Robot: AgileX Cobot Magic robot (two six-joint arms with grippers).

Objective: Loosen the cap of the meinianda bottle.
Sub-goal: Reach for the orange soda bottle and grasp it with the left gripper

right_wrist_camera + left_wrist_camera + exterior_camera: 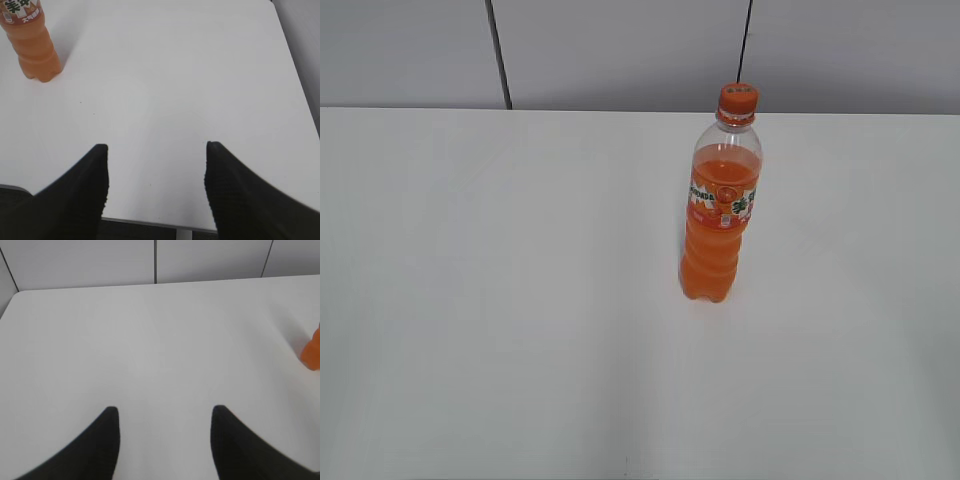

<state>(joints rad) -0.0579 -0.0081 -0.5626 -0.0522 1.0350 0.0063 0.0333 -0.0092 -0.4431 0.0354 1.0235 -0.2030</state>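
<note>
The meinianda bottle point(720, 215) stands upright on the white table, right of the middle, full of orange drink with an orange-white-green label band. Its small orange cap point(738, 98) sits on the neck. Neither gripper shows in the exterior view. In the left wrist view my left gripper point(165, 412) is open and empty over bare table; an orange bit of the bottle point(312, 352) shows at the right edge. In the right wrist view my right gripper point(156, 149) is open and empty near the table's front edge; the bottle's lower half point(31, 42) stands far up left, cap out of view.
The white table point(520, 300) ends at a grey panelled wall point(620, 50) behind. Its front edge point(150, 221) and right edge point(300, 90) show in the right wrist view.
</note>
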